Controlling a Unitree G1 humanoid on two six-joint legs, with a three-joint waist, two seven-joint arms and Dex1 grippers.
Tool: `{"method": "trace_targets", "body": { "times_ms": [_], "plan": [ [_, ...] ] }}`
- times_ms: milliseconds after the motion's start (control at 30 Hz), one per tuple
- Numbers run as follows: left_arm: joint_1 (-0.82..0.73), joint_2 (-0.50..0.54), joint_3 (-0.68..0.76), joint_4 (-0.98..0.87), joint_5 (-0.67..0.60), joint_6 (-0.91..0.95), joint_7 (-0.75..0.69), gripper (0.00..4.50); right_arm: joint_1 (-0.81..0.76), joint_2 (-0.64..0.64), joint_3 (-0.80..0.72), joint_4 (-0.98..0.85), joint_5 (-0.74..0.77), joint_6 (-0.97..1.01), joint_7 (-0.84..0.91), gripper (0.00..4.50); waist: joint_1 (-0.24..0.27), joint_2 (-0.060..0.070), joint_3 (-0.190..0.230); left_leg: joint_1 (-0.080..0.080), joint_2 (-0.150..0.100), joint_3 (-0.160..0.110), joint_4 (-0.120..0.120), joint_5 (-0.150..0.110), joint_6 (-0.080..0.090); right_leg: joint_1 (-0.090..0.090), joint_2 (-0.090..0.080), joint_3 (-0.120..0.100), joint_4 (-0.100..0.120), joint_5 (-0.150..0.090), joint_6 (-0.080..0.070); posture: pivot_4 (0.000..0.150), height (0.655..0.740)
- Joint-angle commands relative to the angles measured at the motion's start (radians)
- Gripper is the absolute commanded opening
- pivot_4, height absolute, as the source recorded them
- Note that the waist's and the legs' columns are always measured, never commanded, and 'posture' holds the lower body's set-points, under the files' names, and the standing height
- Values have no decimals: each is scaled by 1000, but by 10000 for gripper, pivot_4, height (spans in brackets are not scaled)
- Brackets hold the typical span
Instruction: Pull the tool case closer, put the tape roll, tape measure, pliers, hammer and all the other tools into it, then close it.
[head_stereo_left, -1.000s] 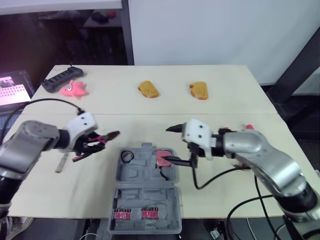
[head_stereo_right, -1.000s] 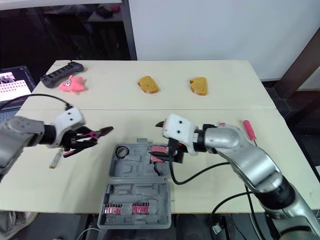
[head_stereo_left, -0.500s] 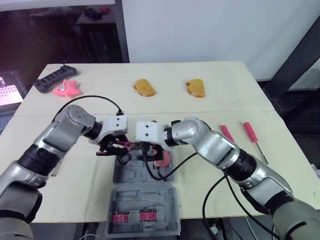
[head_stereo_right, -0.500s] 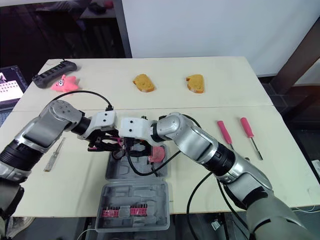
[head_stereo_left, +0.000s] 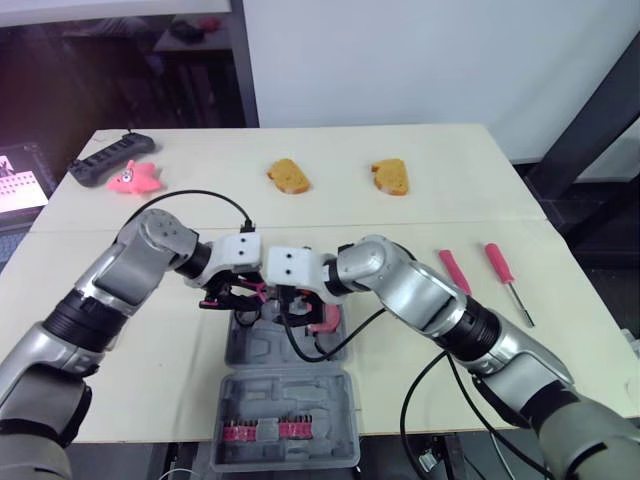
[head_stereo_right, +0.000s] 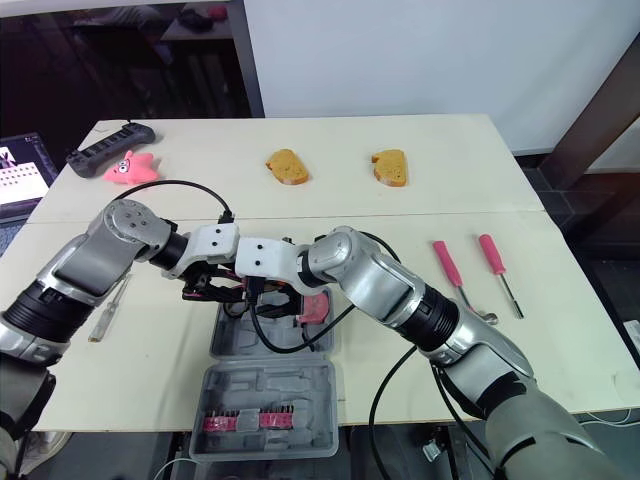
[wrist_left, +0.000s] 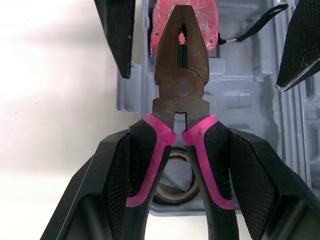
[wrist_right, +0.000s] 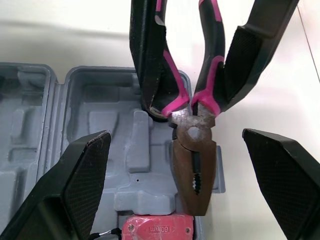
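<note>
While the left claw (wrist_left: 180, 142) pinches the pliers (wrist_left: 181, 65) by both pink-and-black handles, pads pressed on the outer sides of the grips, the nose points straight ahead out of the claw over the open tool case (wrist_right: 107, 125). Pliers look held above the tray, not seated, as far as I can tell. Tape roll (wrist_left: 170, 192) sits in the tray right under the claw, seen between the handles. Red tape measure (wrist_right: 157, 227) lies in the tray just past the nose tip. Right claw (wrist_right: 176, 150) faces the left one head-on, fingers spread wide either side of the pliers' nose, touching nothing.

Handling call: rigid steel, head-heavy, so gripped at the handles the nose will want to droop. Rubbery grips should give good friction; the bare head would be slick. Pivot is free, so squeezing both handles together keeps it one solid piece. Best hold is on the grips close to the pivot, roughly where it is now. Risk: releasing onto the tape roll or tape measure, then the lid won't shut. Pink-handled screwdrivers (head_stereo_left: 452, 272) lie well off to the right claw's outer side.
</note>
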Motion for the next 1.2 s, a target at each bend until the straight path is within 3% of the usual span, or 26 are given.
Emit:
{"method": "trace_targets", "body": {
  "times_ms": [33, 233, 267, 300, 767, 867, 967, 1200],
  "plan": [
    [-3, 6, 42, -40, -5, -2, -2, 23702, -2, 13, -9, -10, -10, -8, 5, 36351, 0, 0, 0, 0, 0, 0, 0, 0, 0, 0, 0, 0, 0, 0, 0, 1500, 7400],
    [-4, -4, 39, -60, -7, 14, 2, 23702, 3, 27, -13, 3, -19, -9, 5, 5610, -1, 0, 0, 0, 0, 0, 0, 0, 0, 0, 0, 0, 0, 0, 0, 1500, 7400],
    [-4, -7, 38, -59, -5, 13, 3, 23702, 4, 29, -14, 4, -20, -8, 5, 1150, -1, 0, 0, 0, 0, 0, 0, 0, 0, 0, 0, 0, 0, 0, 0, 1500, 7400],
    [-4, -9, 37, -58, -4, 13, 4, 23702, 5, 31, -14, 5, -21, -8, 5, 449, -1, 0, 0, 0, 0, 0, 0, 0, 0, 0, 0, 0, 0, 0, 0, 1500, 7400],
    [-3, -26, 38, -33, 8, -11, 1, 23702, 20, 43, -29, -4, -25, -22, -3, 449, -1, 0, 0, 0, 0, 0, 0, 0, 0, 0, 0, 0, 1, 0, 0, 1500, 7400],
    [4, -25, 39, -35, 9, -15, -2, 23702, 23, 38, -27, -11, -25, -47, 9, 7965, 0, 0, 0, 0, 0, 0, 0, 0, 0, 0, 0, 0, 1, 0, 0, 1500, 7400],
    [13, -17, 38, -41, 12, -24, -9, 23702, 18, 43, -41, -17, -21, -57, 12, 22562, -1, 0, 0, 0, 0, 0, 0, 0, 0, 0, 0, 0, 1, 0, 0, 1500, 7400],
    [11, -24, 43, -65, 5, -24, -10, 23702, 15, 43, -36, 5, -22, -59, 31, 22562, -1, 0, 0, 0, 0, 0, 0, 0, 0, 0, 0, 0, 1, 0, 0, 1500, 7400]
  ]
}}
